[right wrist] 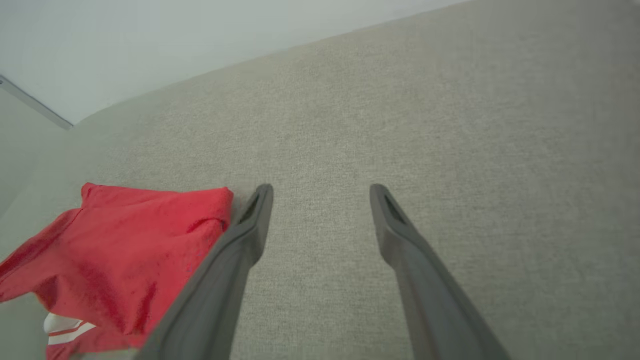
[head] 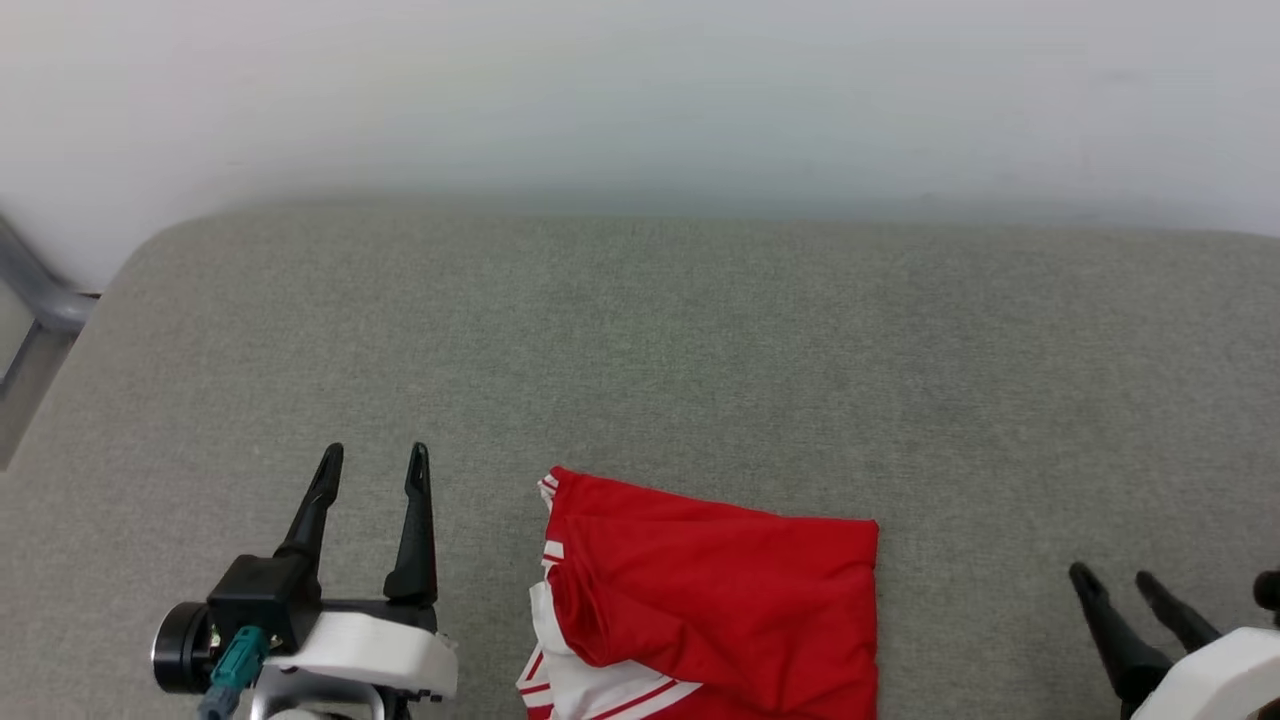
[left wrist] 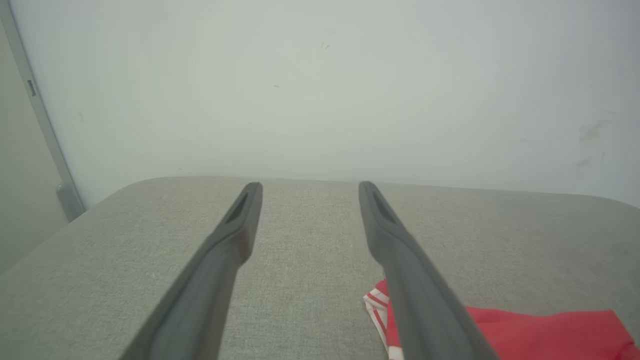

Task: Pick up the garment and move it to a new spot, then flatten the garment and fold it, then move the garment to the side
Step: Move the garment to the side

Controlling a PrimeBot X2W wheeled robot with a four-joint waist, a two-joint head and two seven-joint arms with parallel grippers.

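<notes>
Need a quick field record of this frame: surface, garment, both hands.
surface: grey padded surface, white wall behind
garment: red jersey, folded into a compact block, white striped trim at its left edge, lying near the front of the surface
left hand: open, empty, left of the jersey, apart from it
right hand: open, empty, right of the jersey, apart from it
</notes>
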